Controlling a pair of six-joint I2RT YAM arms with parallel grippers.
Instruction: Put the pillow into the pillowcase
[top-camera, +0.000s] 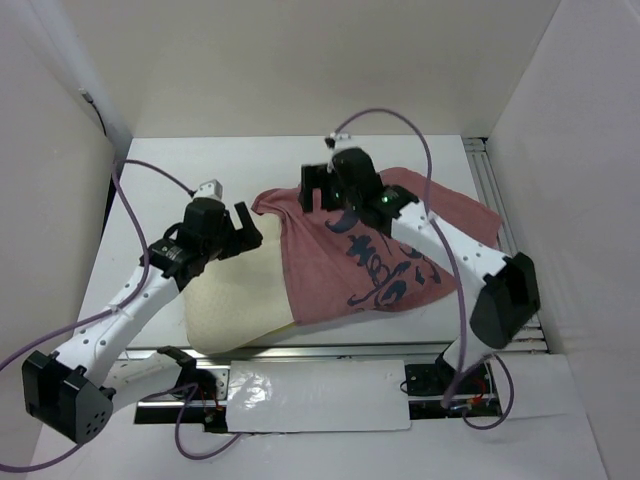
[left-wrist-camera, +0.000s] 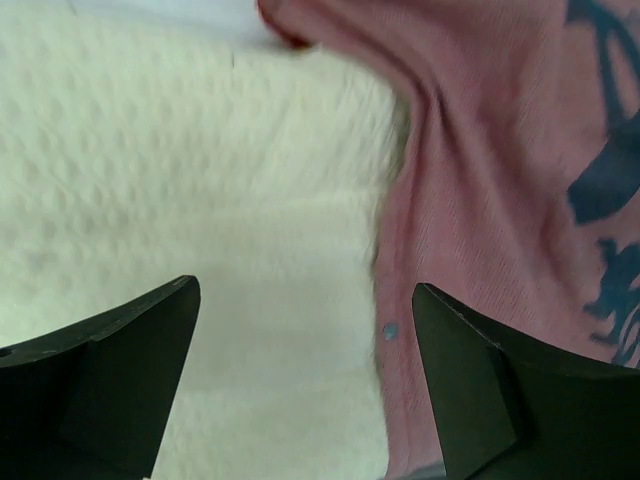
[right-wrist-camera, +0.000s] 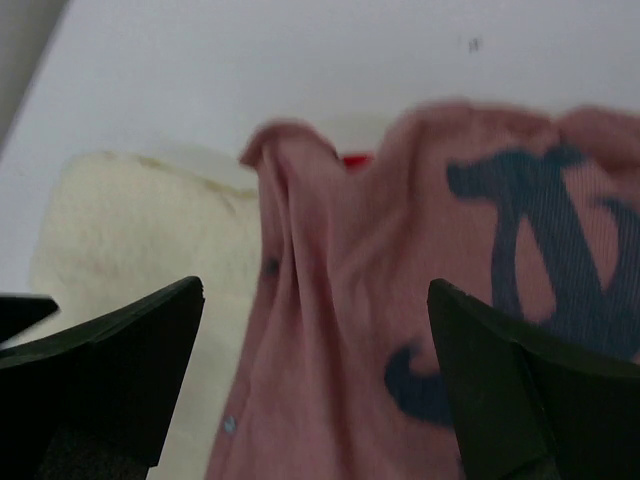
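Note:
The cream pillow lies at the front left of the table, its right part under the dusty pink-red pillowcase, which shows dark calligraphy marks. My left gripper is open and empty, hovering over the pillow next to the case's open edge. In the left wrist view the textured pillow fills the left and the case hem the right. My right gripper is open and empty above the case's far left corner. The right wrist view shows the case and the pillow.
White walls enclose the table on the left, back and right. A metal rail runs along the right side. Purple cables loop over both arms. A white sheet lies at the near edge between the arm bases.

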